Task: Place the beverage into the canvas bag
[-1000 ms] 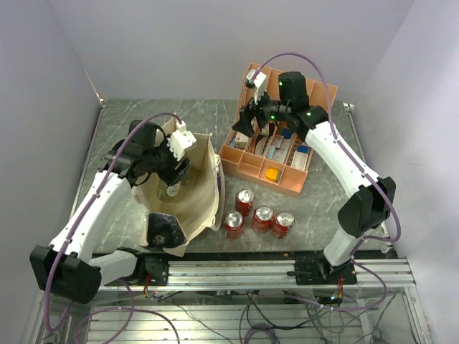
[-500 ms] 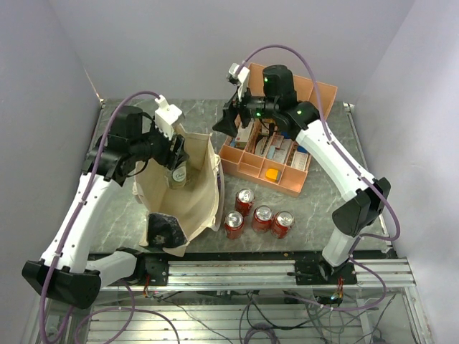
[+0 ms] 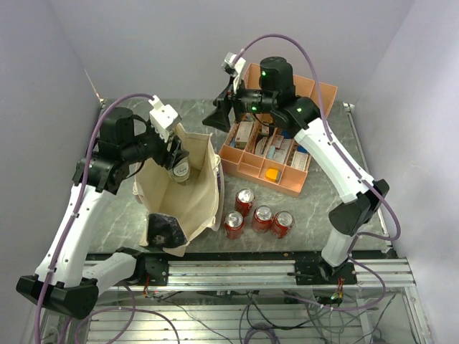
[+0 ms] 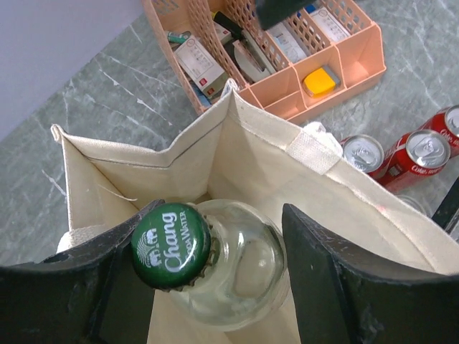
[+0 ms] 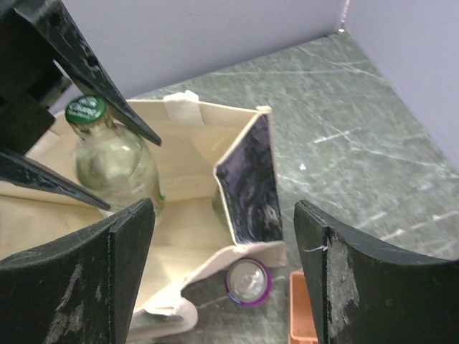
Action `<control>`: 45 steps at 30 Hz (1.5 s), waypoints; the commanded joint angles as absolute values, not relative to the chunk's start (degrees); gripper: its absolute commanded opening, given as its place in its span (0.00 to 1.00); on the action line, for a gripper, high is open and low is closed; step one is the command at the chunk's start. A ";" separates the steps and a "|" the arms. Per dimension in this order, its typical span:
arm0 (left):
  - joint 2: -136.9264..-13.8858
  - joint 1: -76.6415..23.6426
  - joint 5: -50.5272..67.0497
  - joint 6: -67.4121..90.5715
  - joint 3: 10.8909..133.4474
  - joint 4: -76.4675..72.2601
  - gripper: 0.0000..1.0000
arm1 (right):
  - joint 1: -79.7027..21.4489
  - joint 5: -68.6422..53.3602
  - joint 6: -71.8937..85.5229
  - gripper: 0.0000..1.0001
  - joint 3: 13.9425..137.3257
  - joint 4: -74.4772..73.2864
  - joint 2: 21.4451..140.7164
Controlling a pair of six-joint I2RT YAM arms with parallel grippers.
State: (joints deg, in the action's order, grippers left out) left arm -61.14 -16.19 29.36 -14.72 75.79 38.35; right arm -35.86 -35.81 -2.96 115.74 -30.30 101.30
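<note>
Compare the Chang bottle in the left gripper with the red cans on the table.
The Chang bottle is clear glass with a green cap; the red cans are metal with silver tops. The bottle is held by the left gripper at the canvas bag opening; the cans stand free on the table beside it. One bottle, four cans. All are upright.

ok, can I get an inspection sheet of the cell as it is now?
Surface: dark marbled table, carrying bag, organizer and cans.
Job's things: glass bottle with green cap, inside the open canvas bag.
Clutter: pink organizer with small boxes; four red cans beside the bag.
Grippers: left gripper straddles the bottle, grip unclear; right gripper open, empty, raised.
Cables: purple cable loops over each arm; loose wires below the front rail.
Surroundings: plain pale walls.
</note>
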 commanded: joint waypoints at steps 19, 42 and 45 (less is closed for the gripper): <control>-56.64 -15.73 33.54 -32.70 62.99 32.32 0.07 | -37.57 -35.30 -2.28 0.68 110.68 -27.26 101.98; -66.97 -16.08 33.40 -52.17 55.16 29.28 0.07 | -26.08 -38.95 1.20 0.67 108.45 -23.16 104.58; -68.11 -16.08 32.57 -54.62 56.24 32.03 0.07 | -24.84 -39.58 1.62 0.67 108.51 -22.52 105.62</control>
